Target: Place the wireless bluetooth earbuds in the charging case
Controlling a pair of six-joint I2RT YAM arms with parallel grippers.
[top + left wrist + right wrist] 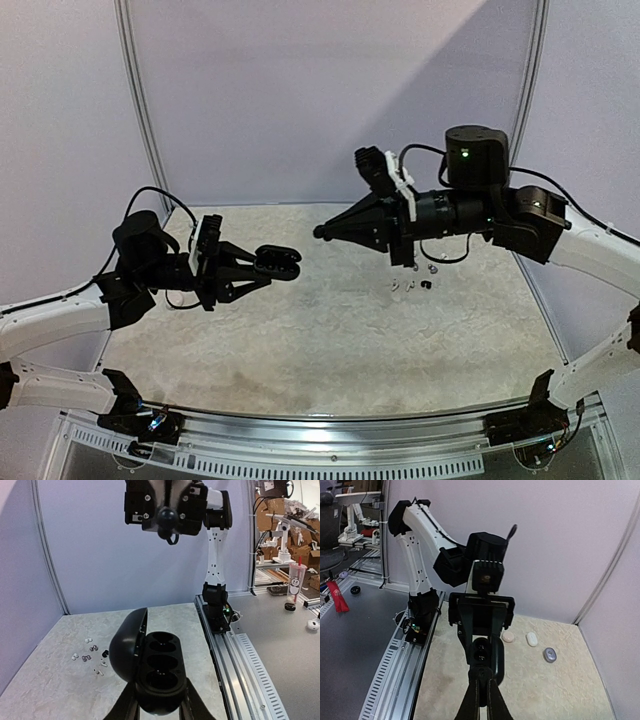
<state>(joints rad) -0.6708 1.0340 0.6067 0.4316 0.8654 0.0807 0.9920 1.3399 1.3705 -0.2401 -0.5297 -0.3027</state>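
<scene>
Above the speckled beige table (330,340), the left gripper (258,266) clamped the glossy black oval charging case (160,672), lid open. The right gripper (322,232) was pinched together; anything between its tips was indiscernible. The tiny white, grey and black earbuds (89,656) lay clustered on the table, too small to count.

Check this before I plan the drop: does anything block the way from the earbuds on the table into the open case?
Nothing visible does. The earbuds lie loose on the table; the left gripper holds the charging case up, lid swung open, wells bare.
</scene>
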